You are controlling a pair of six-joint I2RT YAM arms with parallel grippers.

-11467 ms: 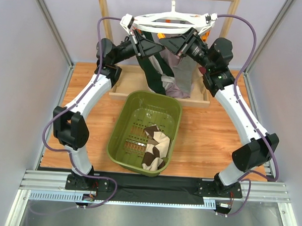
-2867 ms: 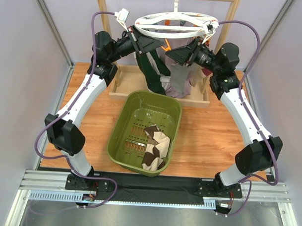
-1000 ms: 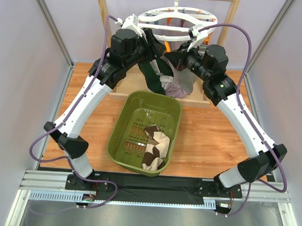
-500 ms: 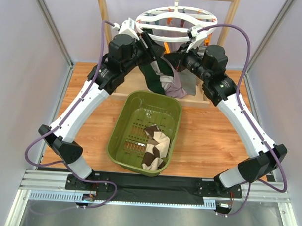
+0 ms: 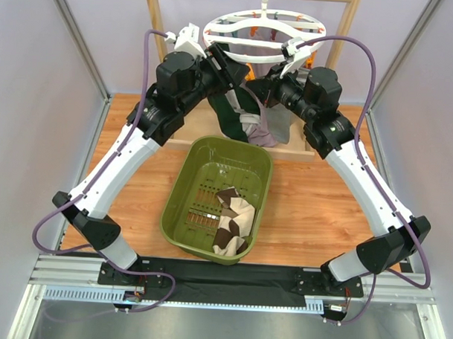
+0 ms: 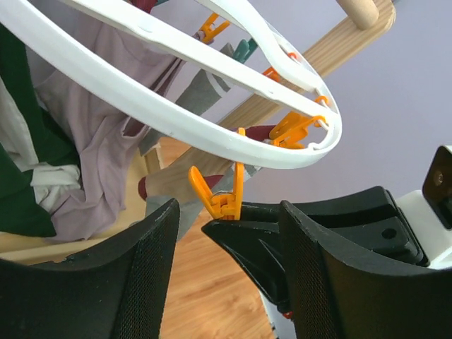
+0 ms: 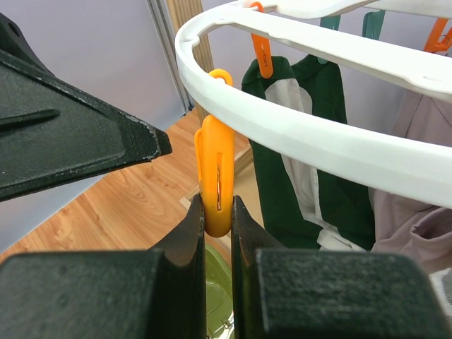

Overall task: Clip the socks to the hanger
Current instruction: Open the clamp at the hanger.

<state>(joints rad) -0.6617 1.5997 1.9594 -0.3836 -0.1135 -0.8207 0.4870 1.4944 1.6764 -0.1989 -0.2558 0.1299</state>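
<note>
The hanger [image 7: 318, 138] hangs at the top centre of the overhead view. The right claw [image 7: 217, 212] is clamped on an orange clip [image 7: 216, 166] under its ring. The left claw [image 6: 227, 206] is spread wide around that clip, gripping nothing. A dark green sock [image 5: 232, 121] and a lilac sock [image 5: 276, 126] dangle below. A brown-and-cream sock [image 5: 234, 218] lies in the green basket [image 5: 177, 194], at centre frame.

Pale lilac-grey wall panels [image 5: 34, 133] close in three sides of a honey-toned wooden table [image 5: 315, 202], framed at the corners by slanting aluminium posts [image 5: 78, 41]. A light wooden rack [image 5: 151, 14] (two uprights under a round rail) stands at the far edge. A black mat [image 5: 230, 275] and ribbed aluminium rails [image 5: 66, 272] line the near edge under soft, even light.
</note>
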